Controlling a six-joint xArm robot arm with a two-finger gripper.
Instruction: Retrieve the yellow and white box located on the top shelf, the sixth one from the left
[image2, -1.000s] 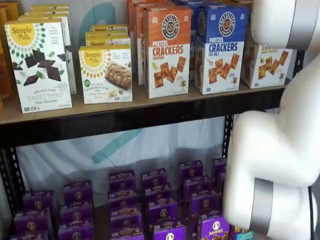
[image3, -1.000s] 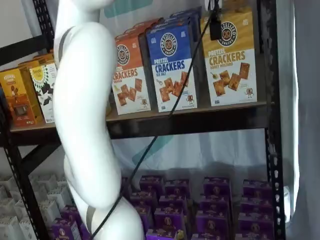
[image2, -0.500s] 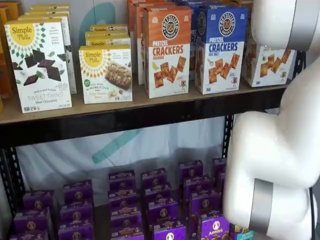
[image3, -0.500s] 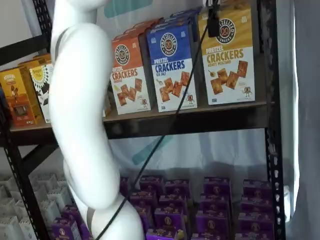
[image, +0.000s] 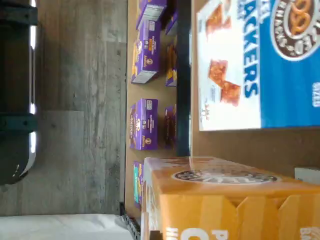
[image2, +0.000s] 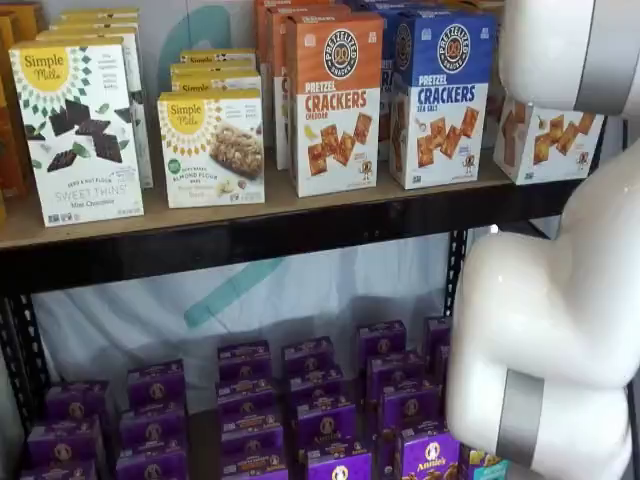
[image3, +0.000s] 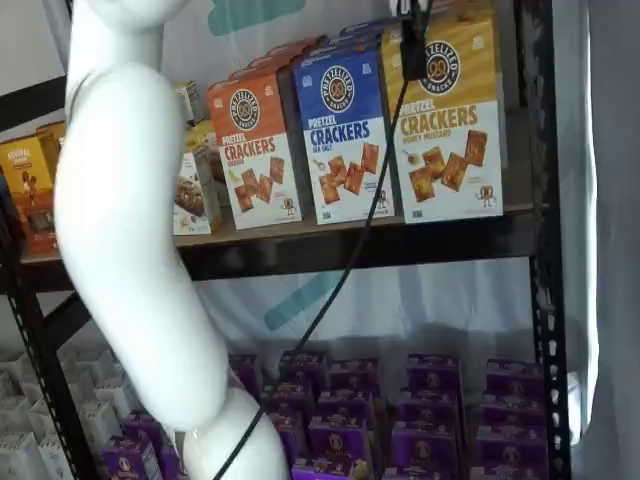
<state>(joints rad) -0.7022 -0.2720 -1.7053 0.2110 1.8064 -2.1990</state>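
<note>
The yellow and white box is at the right end of the top shelf, beside the blue Pretzel Crackers box. It stands out past the shelf's front beam, and its bottom corner seems just off the board. A black finger of my gripper lies on its upper front, under the view's top edge with the cable beside it, so the gripper is shut on the box. In a shelf view only the box's white lower part shows behind my white arm. The wrist view shows the box's yellow top close up.
An orange Pretzel Crackers box and the blue one stand left of the held box. White Simple Mills boxes fill the shelf's left part. Small purple boxes cover the lower level. My white arm blocks the right side.
The yellow and white box has come forward off the shelf's edge with the gripper. My arm has swung back from the shelves.
</note>
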